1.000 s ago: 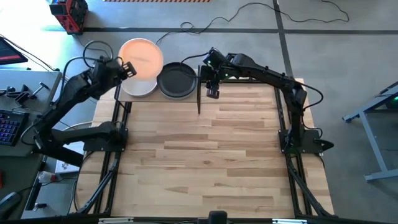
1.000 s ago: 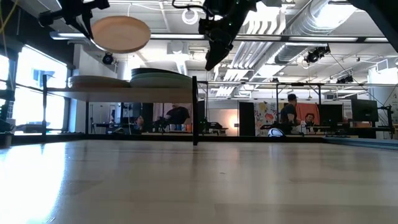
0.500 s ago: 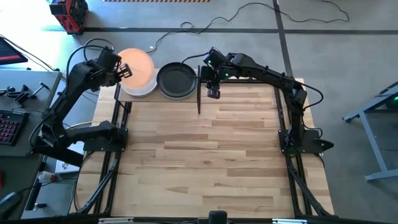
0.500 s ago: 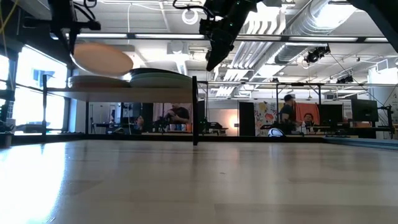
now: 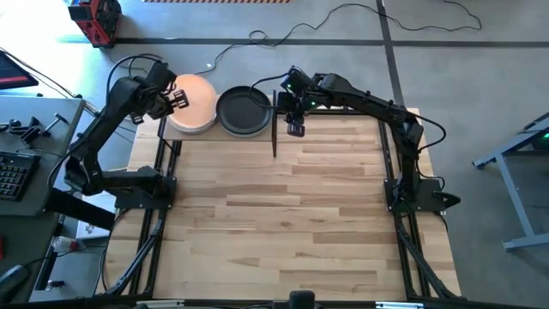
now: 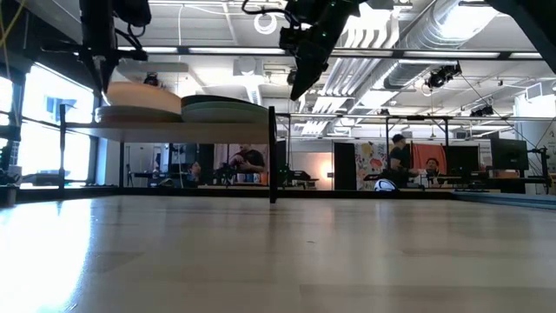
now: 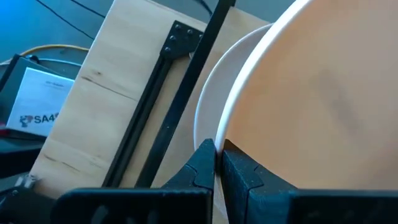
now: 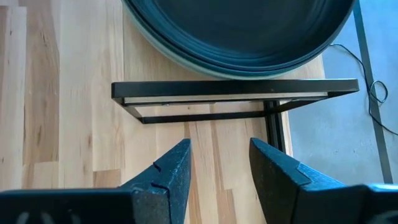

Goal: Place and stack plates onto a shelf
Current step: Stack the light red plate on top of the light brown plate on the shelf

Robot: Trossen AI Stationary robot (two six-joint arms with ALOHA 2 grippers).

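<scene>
Though hidden overhead, left tool (image 7: pixel 217 163) clenched on peach plate (image 7: pixel 311 106) rim; right tool (image 8: pixel 217 163) released.

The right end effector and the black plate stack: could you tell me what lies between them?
In the right wrist view, the shelf's black metal end frame lies between the open right end effector and the black plate stack.

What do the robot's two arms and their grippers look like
Both arms are dark, nearly black, built of jointed segments on black bases at the table's sides. The left gripper and right gripper each have two matte black, wedge-shaped fingers. The right arm shows small green lights near its wrist, and thin black cables run along it.
</scene>
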